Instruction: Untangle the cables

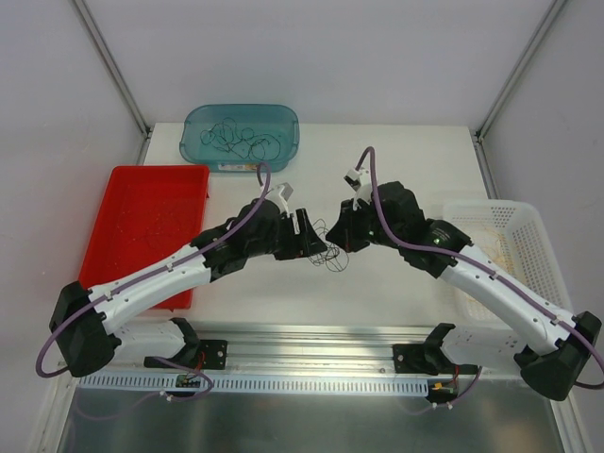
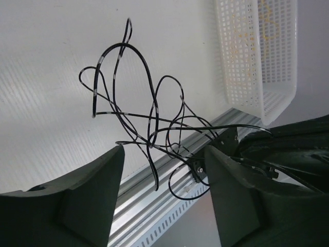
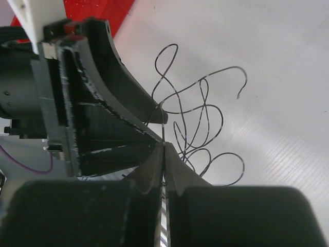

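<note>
- Tangle of thin, springy black-and-grey cable (image 1: 330, 255) hangs in loose curls between the two arms, over the middle of the white ribbed table (image 1: 406, 170).
- The right gripper (image 3: 163, 153) is pressed fully closed on one strand, its tapered black fingers (image 3: 151, 170) meeting in a sharp V. This probably anchors the tangle so the other arm can pull against it.
- The left gripper (image 2: 167, 150) is spread wide and holds nothing, its matte dark fingers (image 2: 92, 200) flanking the loops (likely lined up to pick a strand).
- The cable is stiff enough to keep open arcs, with pale bands along its dark sheath.
- More dark cables (image 1: 236, 140) lie coiled in the translucent teal plastic tub (image 1: 288, 121) at the far edge. A flat red tray (image 1: 142, 226) and a white mesh basket (image 2: 257, 62) sit to either side, perhaps for sorted pieces.
</note>
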Robot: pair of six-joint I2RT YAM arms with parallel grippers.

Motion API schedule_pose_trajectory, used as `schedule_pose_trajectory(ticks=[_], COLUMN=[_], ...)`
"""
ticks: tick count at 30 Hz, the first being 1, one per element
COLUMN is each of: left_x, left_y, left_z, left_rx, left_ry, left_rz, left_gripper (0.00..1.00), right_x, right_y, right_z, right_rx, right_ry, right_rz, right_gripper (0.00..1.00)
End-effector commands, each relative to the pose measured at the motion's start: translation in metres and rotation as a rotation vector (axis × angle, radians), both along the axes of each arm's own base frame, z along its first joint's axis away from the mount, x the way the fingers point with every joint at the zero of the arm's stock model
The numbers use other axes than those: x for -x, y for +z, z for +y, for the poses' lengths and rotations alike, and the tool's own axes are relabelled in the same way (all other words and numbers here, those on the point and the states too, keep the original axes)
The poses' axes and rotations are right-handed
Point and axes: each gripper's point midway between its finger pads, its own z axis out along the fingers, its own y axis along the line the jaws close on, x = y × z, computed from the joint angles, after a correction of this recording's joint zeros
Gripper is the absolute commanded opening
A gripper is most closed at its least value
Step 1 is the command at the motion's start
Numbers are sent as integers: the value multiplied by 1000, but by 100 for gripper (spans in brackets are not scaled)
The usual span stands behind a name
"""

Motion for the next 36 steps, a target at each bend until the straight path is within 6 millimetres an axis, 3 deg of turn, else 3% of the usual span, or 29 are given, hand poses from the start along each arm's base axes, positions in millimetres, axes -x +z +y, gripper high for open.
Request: schedule_pose_trajectory(ticks=[1, 5, 9, 15, 24, 29, 36], left_x=[-9, -19, -36, -58, -79, -88, -106], left_y=[9, -21, -37, -57, -88, -96, -115], left_z=[-10, 2, 25, 68, 144, 167, 201], left_rx=[24, -32, -98, -191, -314, -390, -500], left_ry=[39, 158, 292, 438, 584, 611, 655], left_rz=[-38, 1, -36, -71, -25, -29, 22], left_gripper=[60, 41, 23, 5, 0, 0, 0], right_x=[-5, 1, 6, 8, -4, -6, 2], right_y=[22, 30, 38, 56, 78, 87, 118], right_z=[9, 14, 11, -23, -95, -125, -176], right_rx=[-85, -113, -127, -79, 32, 51, 110], right_ry=[-23, 1, 4, -64, -281, -361, -479], right_rz=[-39, -40, -46, -135, -247, -276, -387], right_gripper=[1, 1, 1, 1, 1, 1, 1])
